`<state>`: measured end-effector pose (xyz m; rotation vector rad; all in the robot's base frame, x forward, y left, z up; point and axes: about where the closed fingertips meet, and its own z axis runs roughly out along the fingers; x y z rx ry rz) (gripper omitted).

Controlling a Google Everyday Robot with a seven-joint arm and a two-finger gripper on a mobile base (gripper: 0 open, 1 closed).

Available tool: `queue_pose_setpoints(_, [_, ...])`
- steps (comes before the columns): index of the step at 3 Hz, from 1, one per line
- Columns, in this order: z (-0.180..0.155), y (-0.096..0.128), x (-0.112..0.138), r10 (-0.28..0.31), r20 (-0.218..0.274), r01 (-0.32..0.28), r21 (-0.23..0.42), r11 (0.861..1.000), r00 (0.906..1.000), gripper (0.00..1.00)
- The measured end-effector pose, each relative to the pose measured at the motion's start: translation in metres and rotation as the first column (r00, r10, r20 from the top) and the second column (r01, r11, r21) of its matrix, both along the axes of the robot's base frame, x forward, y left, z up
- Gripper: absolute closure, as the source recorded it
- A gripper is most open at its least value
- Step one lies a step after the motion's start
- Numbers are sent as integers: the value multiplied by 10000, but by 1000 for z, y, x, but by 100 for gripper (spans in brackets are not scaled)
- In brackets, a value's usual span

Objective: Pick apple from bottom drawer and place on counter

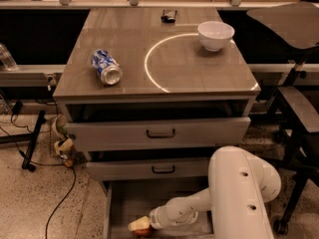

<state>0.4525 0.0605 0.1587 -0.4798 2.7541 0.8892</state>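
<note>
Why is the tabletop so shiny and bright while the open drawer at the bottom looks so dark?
Camera view: light falls from above, so the glossy counter shows a soft sheen and the white arc glows. The bottom drawer lies in shadow under the upper drawers and the arm, but the gripper at the apple looks bright.

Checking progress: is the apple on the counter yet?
No, the apple sits in the bottom drawer at the gripper, below the counter.
</note>
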Motion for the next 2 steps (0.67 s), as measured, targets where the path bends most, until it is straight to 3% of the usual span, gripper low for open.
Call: queue_pose_setpoints(2, [-3,2,-12,-255,25,255,-297,9992,9997,0])
